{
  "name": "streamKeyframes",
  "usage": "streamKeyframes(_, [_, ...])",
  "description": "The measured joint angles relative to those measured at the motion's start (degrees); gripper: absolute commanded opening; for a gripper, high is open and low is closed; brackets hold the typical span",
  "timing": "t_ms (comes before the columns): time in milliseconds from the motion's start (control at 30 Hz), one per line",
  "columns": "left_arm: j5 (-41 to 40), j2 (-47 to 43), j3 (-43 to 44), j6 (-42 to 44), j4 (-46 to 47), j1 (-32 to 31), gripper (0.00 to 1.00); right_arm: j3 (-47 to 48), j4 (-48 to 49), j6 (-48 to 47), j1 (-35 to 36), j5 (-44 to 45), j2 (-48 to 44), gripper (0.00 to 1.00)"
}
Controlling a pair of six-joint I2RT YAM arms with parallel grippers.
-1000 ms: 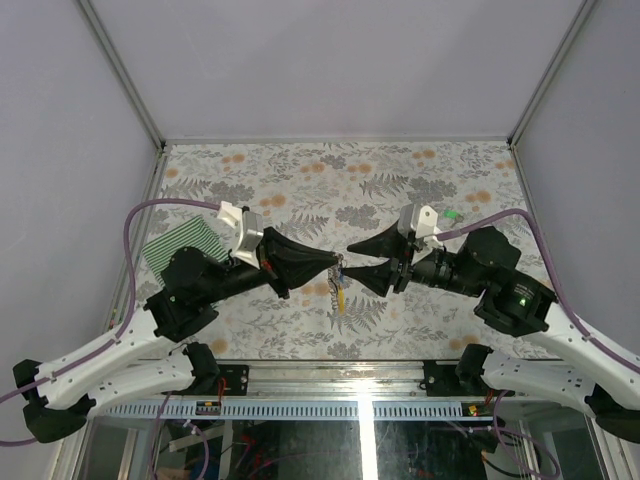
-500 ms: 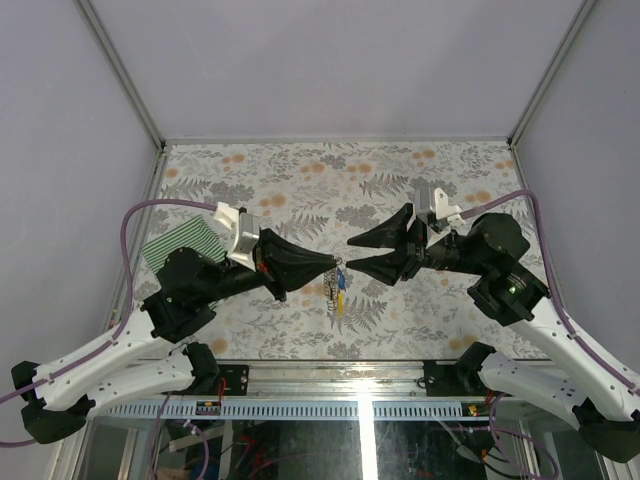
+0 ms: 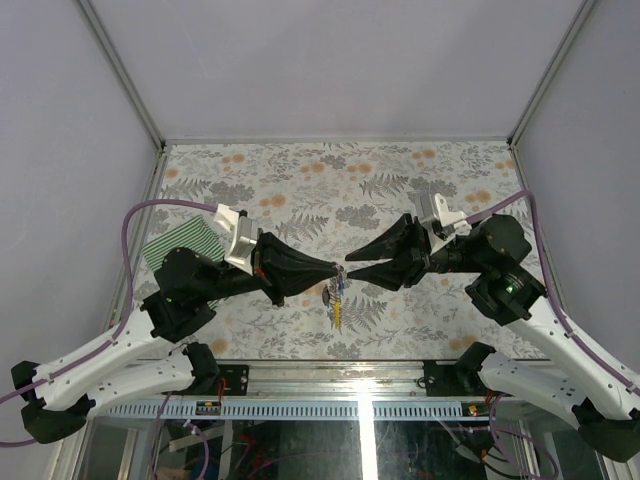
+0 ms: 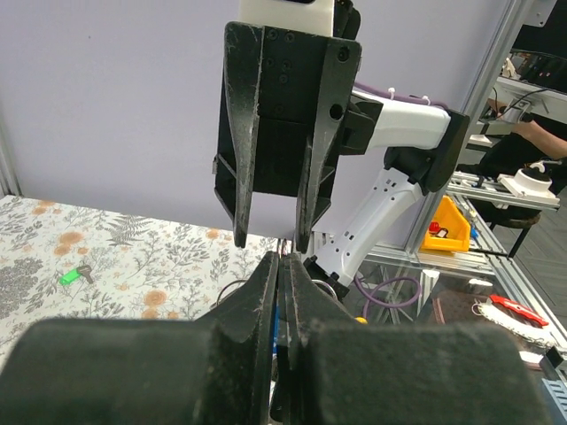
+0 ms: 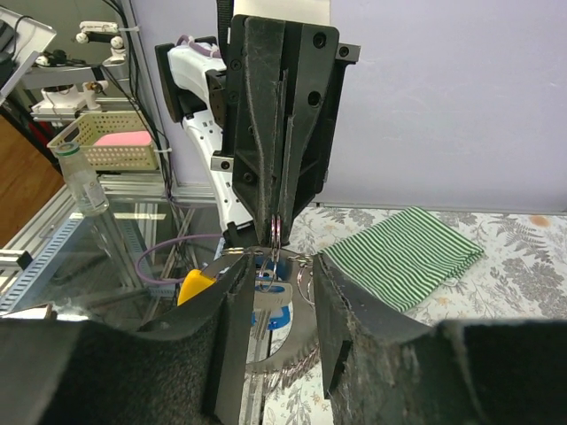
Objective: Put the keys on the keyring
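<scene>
Threading: left gripper [image 3: 336, 268] clamped keyring [image 5: 275, 235] aloft, right gripper [image 5: 279, 276] gaped at it above dangling blue key [image 5: 273, 312]; next likely needed a fine pinch there, green key [image 4: 71, 276] lay apart.

lilac walls [image 3: 330, 60], floral tabletop [image 3: 300, 170], aluminium frame posts [image 3: 119, 70]

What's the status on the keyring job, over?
Left gripper shut on the keyring, held off the table. Right gripper open, straddling it. Blue key hangs below; green key lies on the table.
</scene>
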Motion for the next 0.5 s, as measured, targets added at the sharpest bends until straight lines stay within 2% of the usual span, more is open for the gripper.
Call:
streamKeyframes(267, [0.4, 0.2, 0.0, 0.0, 0.1, 0.0, 0.00, 0.0, 1.0, 1.4, 0.0, -1.7, 2.4, 0.38])
streamKeyframes(500, [0.4, 0.5, 0.0, 0.0, 0.1, 0.0, 0.00, 0.0, 2.1, 2.1, 0.0, -3.1, 3.3, 0.30])
